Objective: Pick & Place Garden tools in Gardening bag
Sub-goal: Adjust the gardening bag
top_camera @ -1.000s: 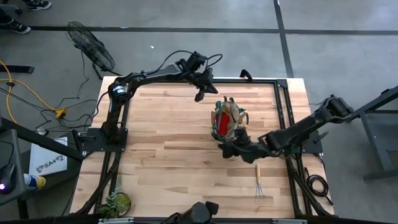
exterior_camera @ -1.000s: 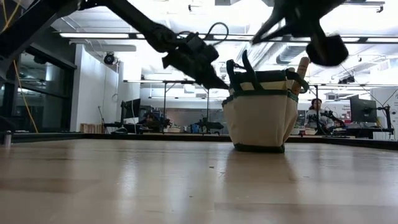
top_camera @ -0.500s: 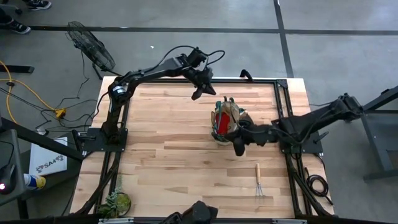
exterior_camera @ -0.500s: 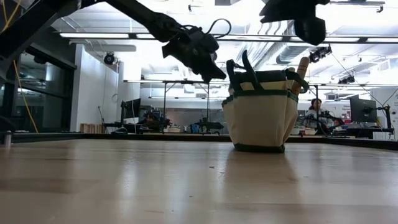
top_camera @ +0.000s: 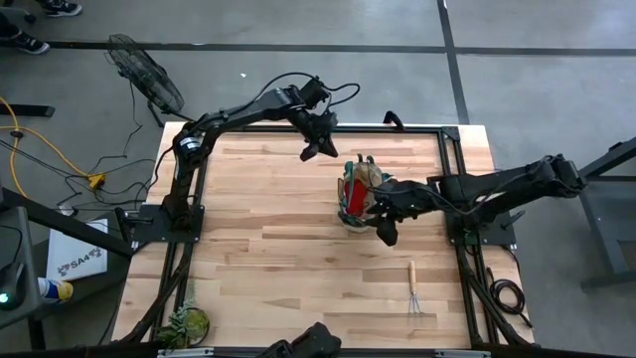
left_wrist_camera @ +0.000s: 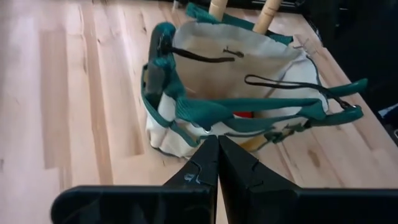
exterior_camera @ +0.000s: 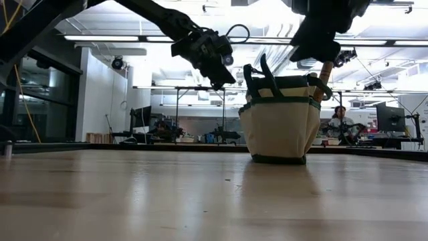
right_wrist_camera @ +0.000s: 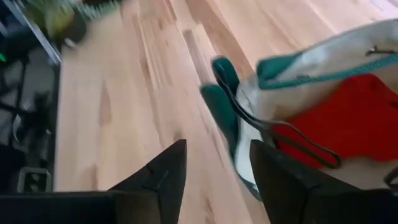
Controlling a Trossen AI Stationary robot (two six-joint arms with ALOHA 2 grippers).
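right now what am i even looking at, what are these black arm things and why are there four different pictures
They are two robot arms at a wooden table, each ending in a two-finger gripper. One picture looks straight down on the table, one looks level across it, and the other two come from cameras on the arms' wrists.

In the middle stands a small tan gardening bag with green trim; wooden tool handles stick out of it and something red lies inside. A hand rake lies on the table nearer the front edge, and a leafy plant sits at a front corner.

The left gripper hangs shut, in the air beyond the bag. The right gripper is beside the bag, fingers apart, holding nothing.
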